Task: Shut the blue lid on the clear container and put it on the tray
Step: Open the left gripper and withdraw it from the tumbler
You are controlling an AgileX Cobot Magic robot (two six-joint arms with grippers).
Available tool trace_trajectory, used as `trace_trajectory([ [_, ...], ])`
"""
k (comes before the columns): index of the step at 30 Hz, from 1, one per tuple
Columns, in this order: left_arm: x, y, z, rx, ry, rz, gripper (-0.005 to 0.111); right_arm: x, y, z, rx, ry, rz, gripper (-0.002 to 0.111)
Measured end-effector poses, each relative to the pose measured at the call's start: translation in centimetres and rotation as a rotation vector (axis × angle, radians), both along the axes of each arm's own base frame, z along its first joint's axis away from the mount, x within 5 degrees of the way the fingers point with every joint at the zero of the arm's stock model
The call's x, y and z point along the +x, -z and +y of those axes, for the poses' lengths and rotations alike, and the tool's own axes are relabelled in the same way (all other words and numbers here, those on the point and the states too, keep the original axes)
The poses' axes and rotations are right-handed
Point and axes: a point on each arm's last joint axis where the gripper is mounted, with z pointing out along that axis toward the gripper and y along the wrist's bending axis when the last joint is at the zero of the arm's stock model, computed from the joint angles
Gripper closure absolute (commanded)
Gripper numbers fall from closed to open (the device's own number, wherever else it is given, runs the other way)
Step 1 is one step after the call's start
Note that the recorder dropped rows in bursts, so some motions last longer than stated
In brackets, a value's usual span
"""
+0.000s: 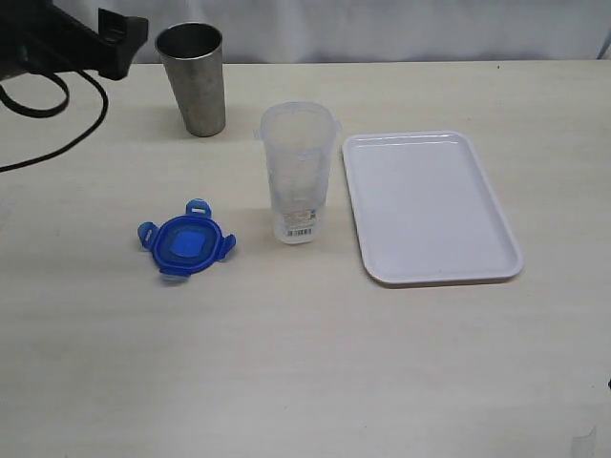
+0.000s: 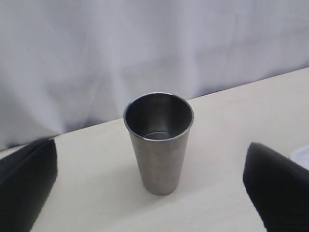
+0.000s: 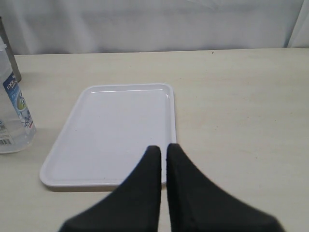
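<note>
A pale surface (image 1: 305, 382) is stretching out before a white curtain (image 1: 382, 29). At the far left, the left tool (image 2: 150, 154) is hovering with its fingers wide apart, facing a steel cup (image 1: 194, 81). The lid (image 1: 186, 243) is lying flat on the surface, apart from the container (image 1: 298, 176), which is standing upright and uncovered just beside the tray (image 1: 430, 205). The right tool (image 3: 163, 150) is hanging over the tray's near edge, fingers pressed together.

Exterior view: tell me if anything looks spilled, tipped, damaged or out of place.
Nothing stands out. The clear container stands upright with its top open, the blue lid lies flat apart from it, the tray lies flat, and the metal tumbler is upright. No spill or damage shows.
</note>
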Motion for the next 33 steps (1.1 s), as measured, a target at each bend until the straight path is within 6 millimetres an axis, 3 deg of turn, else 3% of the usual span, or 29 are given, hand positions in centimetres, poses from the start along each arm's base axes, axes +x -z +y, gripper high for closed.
trace_trajectory([
  [9,-4.0,-6.3,1.6,0.015,-0.065,-0.079,0.009,0.0,0.0,0.0,0.0,0.0,0.0,0.104],
  [20,-10.3,-16.0,2.9,-0.08,-0.059,-0.443,0.009,0.0,0.0,0.0,0.0,0.0,0.0,0.104],
  [27,-15.9,-18.0,4.8,-0.126,-0.132,-0.436,0.009,0.0,0.0,0.0,0.0,0.0,0.0,0.104],
  [30,-15.4,-17.9,5.5,-0.028,-0.217,-0.264,0.009,0.0,0.0,0.0,0.0,0.0,0.0,0.104],
  [33,-12.2,-16.8,6.1,0.102,-0.35,0.078,0.009,0.0,0.0,0.0,0.0,0.0,0.0,0.104],
])
